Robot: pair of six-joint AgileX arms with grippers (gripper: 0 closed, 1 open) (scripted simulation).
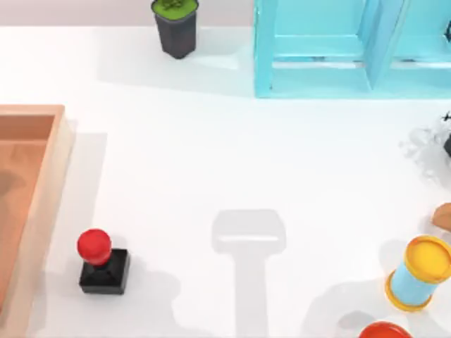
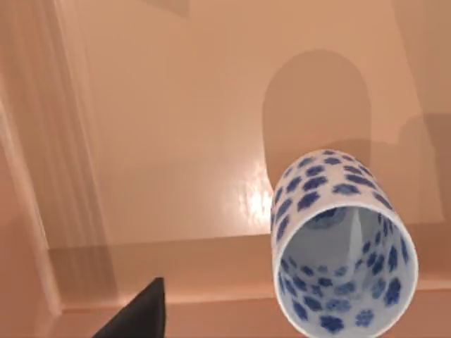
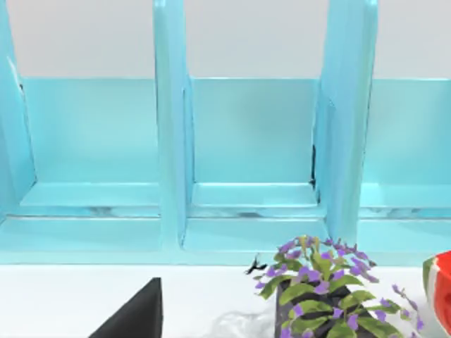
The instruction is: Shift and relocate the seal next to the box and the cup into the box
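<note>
The seal, a red ball knob on a black block, stands on the white table just right of the box, the wooden box at the left edge. The cup, white with blue flowers, rests inside the box on its wooden floor and casts a shadow there. My left gripper hovers over the box, open, with one dark finger apart from the cup. My right gripper is parked facing the turquoise shelf, open, with one dark finger in view.
A dark pot with a green top and the turquoise shelf unit stand at the back. At the right are a blue-and-yellow spool, a red object and a purple-flowered plant.
</note>
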